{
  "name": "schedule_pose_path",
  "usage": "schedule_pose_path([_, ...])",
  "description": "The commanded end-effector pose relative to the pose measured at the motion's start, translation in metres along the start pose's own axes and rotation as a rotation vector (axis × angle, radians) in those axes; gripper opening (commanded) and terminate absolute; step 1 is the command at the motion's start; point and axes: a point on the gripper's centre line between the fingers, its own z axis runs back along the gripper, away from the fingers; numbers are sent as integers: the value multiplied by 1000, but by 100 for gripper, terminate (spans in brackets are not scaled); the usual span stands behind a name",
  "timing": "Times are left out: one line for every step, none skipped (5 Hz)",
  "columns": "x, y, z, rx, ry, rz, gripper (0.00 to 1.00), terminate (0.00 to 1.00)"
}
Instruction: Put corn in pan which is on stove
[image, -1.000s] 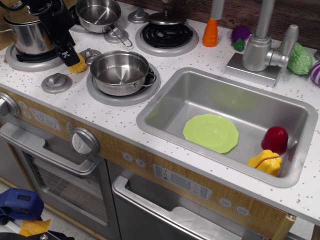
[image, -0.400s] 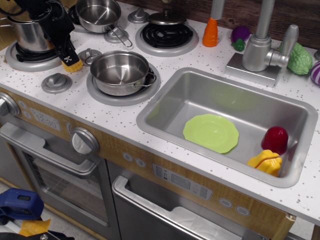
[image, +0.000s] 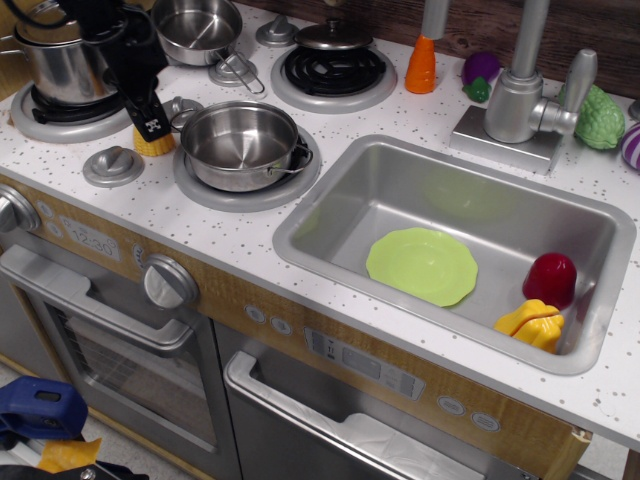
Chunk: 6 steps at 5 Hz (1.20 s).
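Note:
The corn (image: 153, 147) is a small yellow ribbed piece, standing upright on the stove (image: 150, 205) top, left of the pan. My gripper (image: 150, 128) comes down from the upper left and is shut on the corn's top; its black fingers (image: 148, 112) hide the upper part. The pan (image: 240, 150) is wide, shiny steel and empty, and sits on the front right burner, a short way right of the corn.
A tall steel pot (image: 60, 65) stands on the front left burner behind my arm. A saucepan (image: 195, 28) and a lid (image: 333, 37) sit on the back burners. Grey knobs (image: 112, 165) flank the corn. The sink (image: 330, 195) at right holds a green plate (image: 422, 265) and toys.
My gripper and the corn have moved down in the view and slightly right, toward the pan. The corn now stands upright. The pan has not moved.

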Motion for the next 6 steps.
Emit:
schedule_pose_path([5,13,62,136,28,-22,0,0])
schedule_pose_path([9,9,86,204,101,-36,0,0])
schedule_pose_path([23,1,97,218,122,-19,0,0])
schedule_pose_path([46,-4,93,213,96,9,100,0])
schedule_pose_path([66,-13,82,217,76,42,0,0])
schedule_pose_path([79,-24,74,237,75,61,100,0])
